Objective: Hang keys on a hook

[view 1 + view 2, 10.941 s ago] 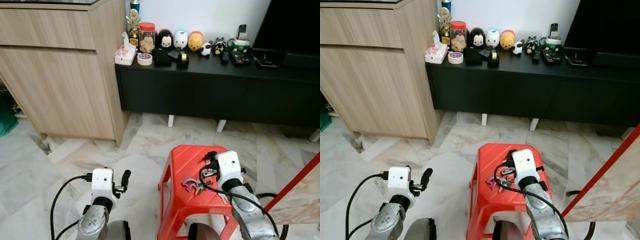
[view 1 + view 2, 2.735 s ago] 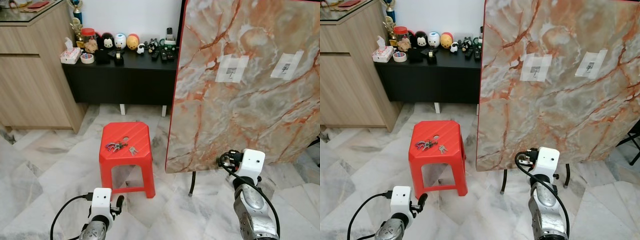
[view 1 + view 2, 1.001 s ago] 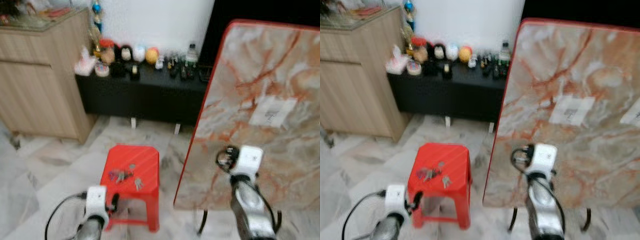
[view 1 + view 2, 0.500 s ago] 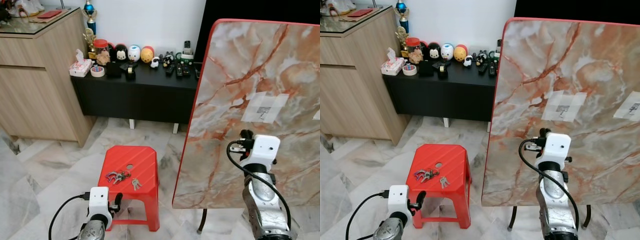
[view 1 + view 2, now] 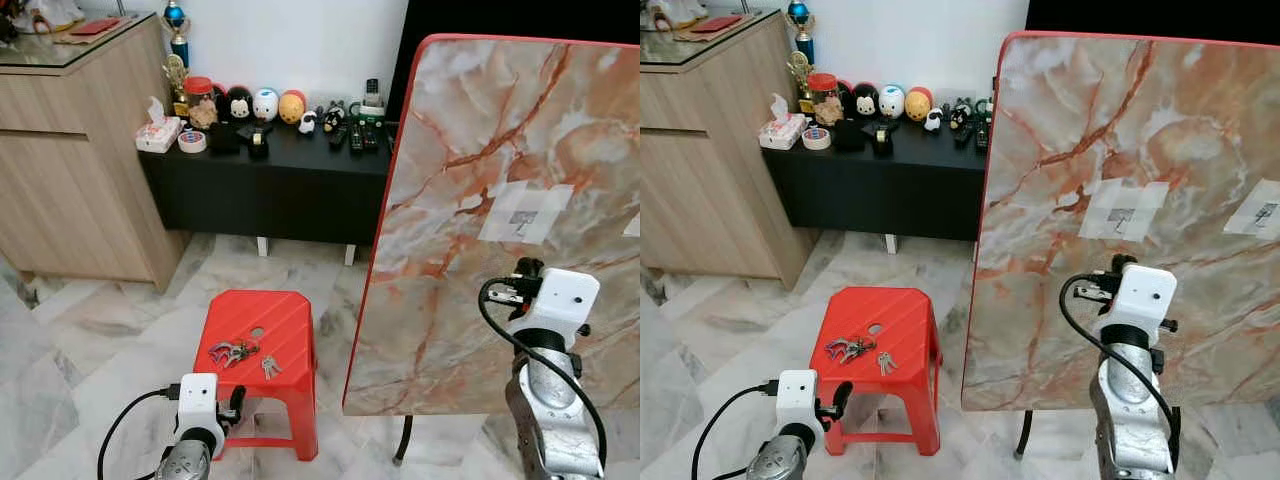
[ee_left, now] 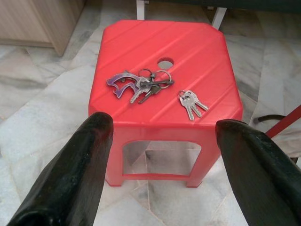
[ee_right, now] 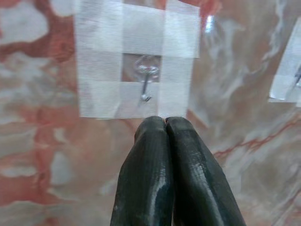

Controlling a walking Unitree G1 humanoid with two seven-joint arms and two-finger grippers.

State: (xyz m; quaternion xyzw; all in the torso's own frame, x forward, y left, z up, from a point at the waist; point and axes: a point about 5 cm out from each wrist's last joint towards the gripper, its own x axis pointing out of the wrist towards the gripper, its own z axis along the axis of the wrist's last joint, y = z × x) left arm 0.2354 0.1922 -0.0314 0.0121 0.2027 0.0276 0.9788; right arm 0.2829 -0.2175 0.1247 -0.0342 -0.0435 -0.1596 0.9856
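A wooden cabinet (image 5: 80, 180) stands farthest left of the stool (image 5: 262, 350), against the wall. Next to it a low black console (image 5: 270, 190) runs behind the stool, its top crowded with a tissue box (image 5: 158, 133), a roll of tape (image 5: 192, 141), a jar (image 5: 203, 102), round figurines (image 5: 266, 104) and remote controls (image 5: 370, 100).

The left gripper (image 6: 160, 141) hangs low in front of the stool, near its front edge, with its two black fingers (image 6: 80, 169) spread wide apart and nothing between them. Through that gap the left wrist view shows the red stool top, a round hole (image 6: 165, 62) near its middle.

The keys (image 6: 141, 84) lie on the stool top, just in front of the hole: a bunch on rings with a purple tag, and beside it, toward the board, a smaller set of keys (image 6: 192, 104). The two sets lie apart, not touching each other or the gripper.

Right of the stool a marble-patterned board (image 5: 470, 200) with a red edge stands upright on thin dark legs (image 5: 403, 440), over the pale marble floor (image 5: 100, 330). A square of white tape (image 5: 1124, 210) holds a small metal hook (image 7: 145, 84) to the board; a second taped patch (image 5: 1261, 208) sits further right.

The right gripper (image 7: 165, 123) is raised before the board, its tip just below the hook. Its two fingers (image 7: 146, 169) are pressed together with nothing held between them. Whether the tip touches the board cannot be told.
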